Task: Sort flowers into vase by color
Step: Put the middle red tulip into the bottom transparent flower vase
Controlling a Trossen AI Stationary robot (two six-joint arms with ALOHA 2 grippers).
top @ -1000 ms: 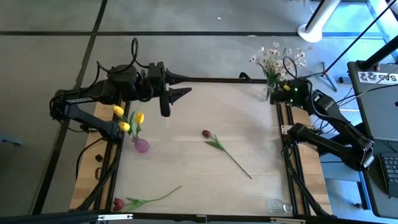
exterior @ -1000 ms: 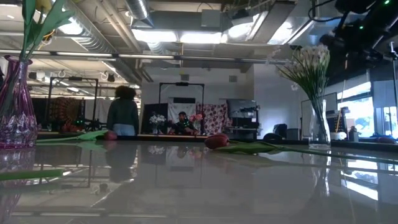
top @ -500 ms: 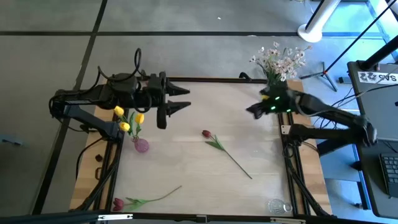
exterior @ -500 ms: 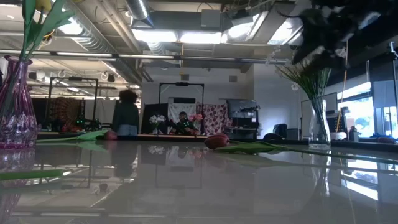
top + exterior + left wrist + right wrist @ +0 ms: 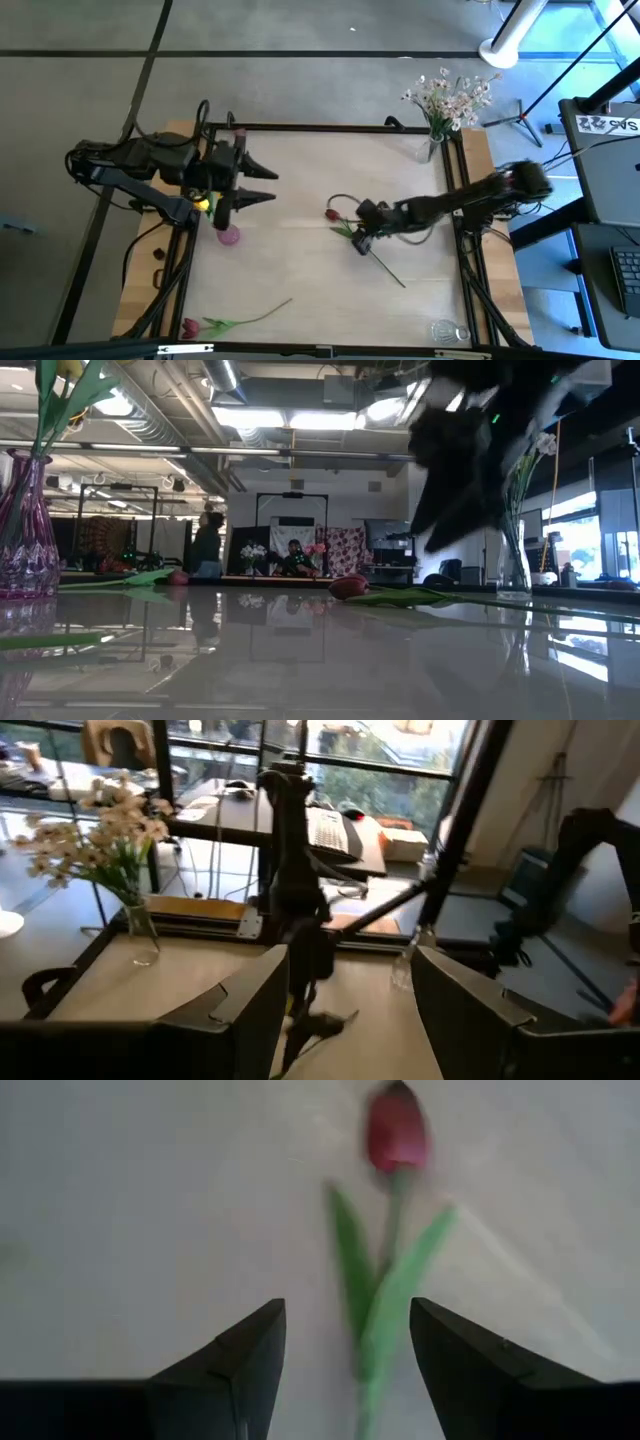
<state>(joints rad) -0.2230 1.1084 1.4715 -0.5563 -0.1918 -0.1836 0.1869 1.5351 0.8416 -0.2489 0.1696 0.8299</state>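
Right gripper [image 5: 362, 240] hangs with fingers spread over the red tulip [image 5: 333, 214] lying mid-table, not touching it; left gripper [image 5: 247, 185], also spread, hovers near the purple vase [image 5: 228, 234].

Your right gripper [image 5: 358, 243] reaches low over mid-desk, fingers apart; your left gripper [image 5: 262, 184] hovers open at left.

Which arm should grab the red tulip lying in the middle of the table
Right. The right gripper hangs open directly over the red tulip, stem between its fingers; the left gripper sits farther off by the purple vase.
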